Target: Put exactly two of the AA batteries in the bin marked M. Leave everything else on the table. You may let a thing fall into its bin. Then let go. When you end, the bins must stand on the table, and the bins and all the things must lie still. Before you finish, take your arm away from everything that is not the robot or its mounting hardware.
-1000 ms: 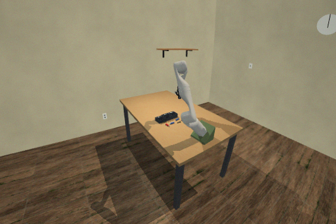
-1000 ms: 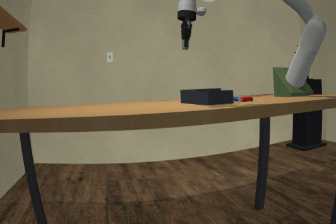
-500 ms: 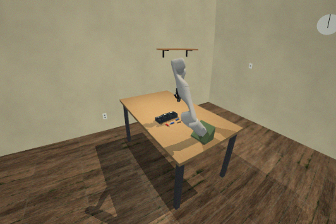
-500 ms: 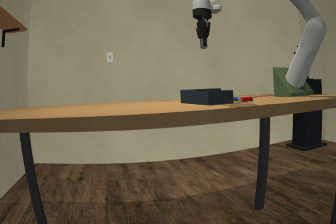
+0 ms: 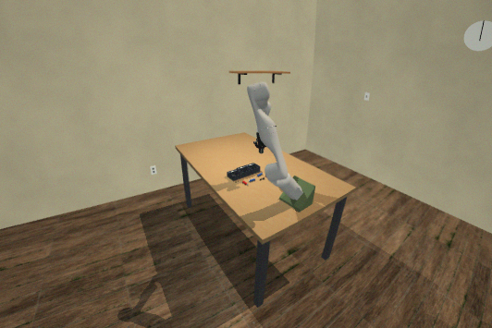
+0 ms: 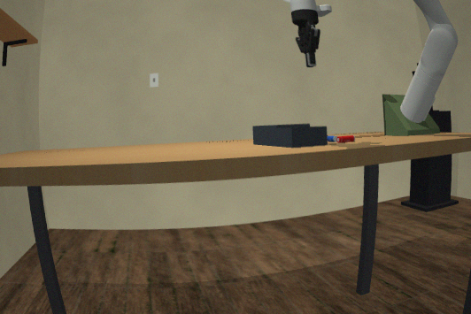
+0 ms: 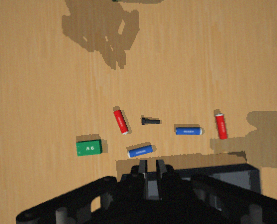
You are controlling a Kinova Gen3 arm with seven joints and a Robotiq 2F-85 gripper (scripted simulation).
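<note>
From where I stand the wooden table (image 7: 39,60) shows a warm grain, and along it from left to right in the wrist view lie a small flat green block (image 7: 88,147) with a white label, a glossy red cylinder (image 7: 120,121), a blue cylinder (image 7: 141,150), a short dark screw (image 7: 150,120), a second blue cylinder (image 7: 188,130) and another red cylinder (image 7: 220,125). Which of these are the AA batteries I cannot tell by sight; the lettering is too small. The dark, matte, boxy bins (image 7: 229,175) sit at the lower right, partly hidden, with the M mark not readable. The gripper (image 7: 150,167) hangs high above them, its black fingers pressed nearly together on nothing. The risk I see is choosing the wrong cylinders, and a round, smooth body could roll off when nudged by fingers that come down unopened.
</note>
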